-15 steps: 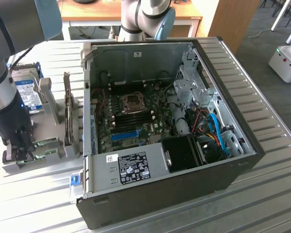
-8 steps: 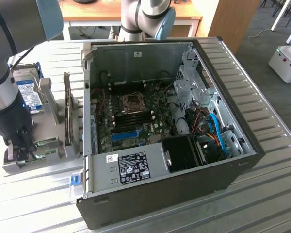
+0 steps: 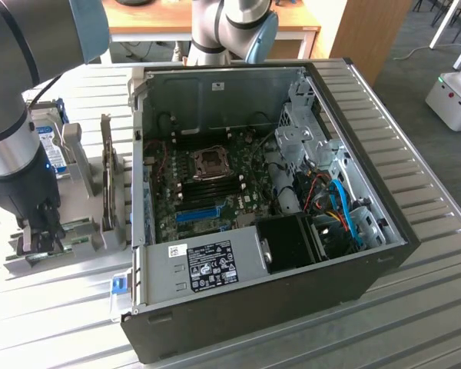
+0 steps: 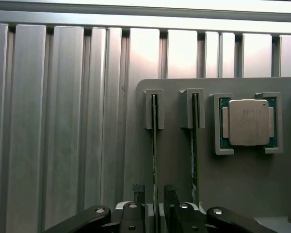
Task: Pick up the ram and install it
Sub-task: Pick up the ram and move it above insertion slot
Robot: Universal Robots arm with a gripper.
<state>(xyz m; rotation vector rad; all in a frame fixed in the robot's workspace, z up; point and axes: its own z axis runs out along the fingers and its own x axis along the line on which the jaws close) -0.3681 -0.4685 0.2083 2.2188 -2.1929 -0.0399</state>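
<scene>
We see the gripper (image 4: 154, 190) down over the grey tray (image 4: 177, 165), jaws spread wide with nothing clamped, its fingers (image 4: 138, 190) straddling the ram (image 4: 154, 145), which stands on edge in the tray's outermost slot with a sliver of gap on each side. A second stick (image 4: 194, 145) stands in the next slot just outside one finger, so room is tight there, while the tray's edge lies just past the other finger and bare ribbed table (image 4: 63, 121) opens beyond it. Further along the tray sits a processor (image 4: 247, 121) in its pocket, and the open computer case (image 3: 261, 192) stands beside the tray on the exterior view's right, apart from the gripper (image 3: 40, 234).
</scene>
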